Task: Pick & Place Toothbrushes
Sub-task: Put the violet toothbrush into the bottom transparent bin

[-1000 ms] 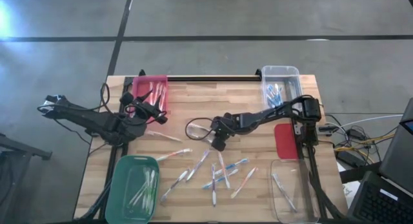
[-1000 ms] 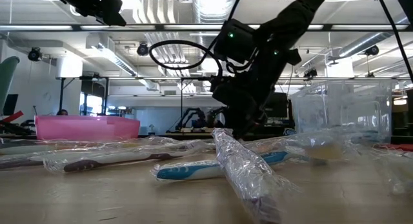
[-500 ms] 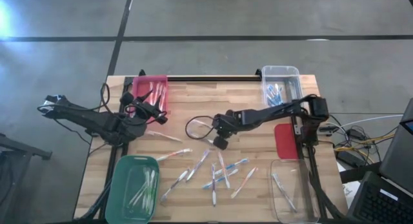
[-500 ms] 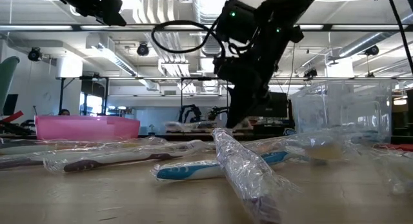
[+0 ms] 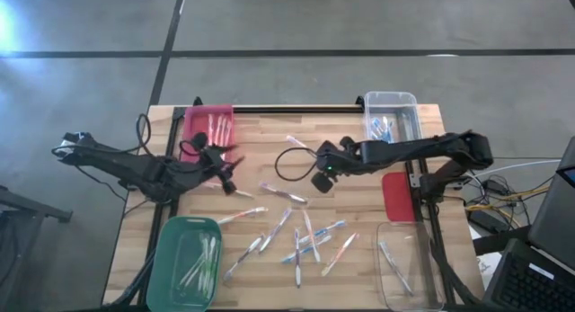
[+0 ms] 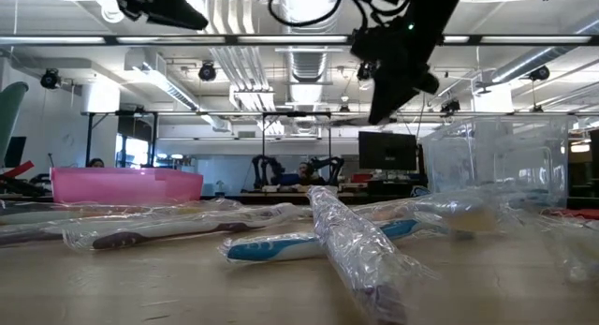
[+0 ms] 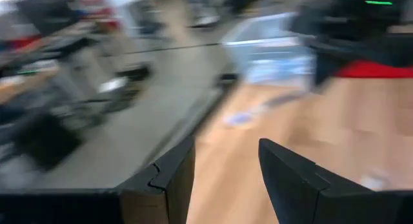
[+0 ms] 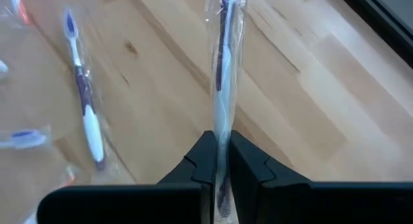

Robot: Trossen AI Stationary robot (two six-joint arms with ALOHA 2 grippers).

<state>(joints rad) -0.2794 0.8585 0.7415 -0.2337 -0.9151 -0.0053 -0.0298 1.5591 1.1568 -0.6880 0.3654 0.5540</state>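
Pale wrapped toothbrushes (image 5: 301, 236) lie scattered at table's six o'clock. Centre: right gripper (image 8: 221, 161) clenched on a wrapped toothbrush (image 8: 222, 82), lifted above the wood. Nine o'clock: left gripper (image 7: 222, 169), jaws parted, empty, near pink bin (image 5: 195, 123).

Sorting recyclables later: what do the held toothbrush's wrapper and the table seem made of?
The wrapper on the toothbrush between the right gripper fingers looks like thin clear plastic film: glossy and crinkled. The table looks like matte pale wood, in jointed strips with visible grain.
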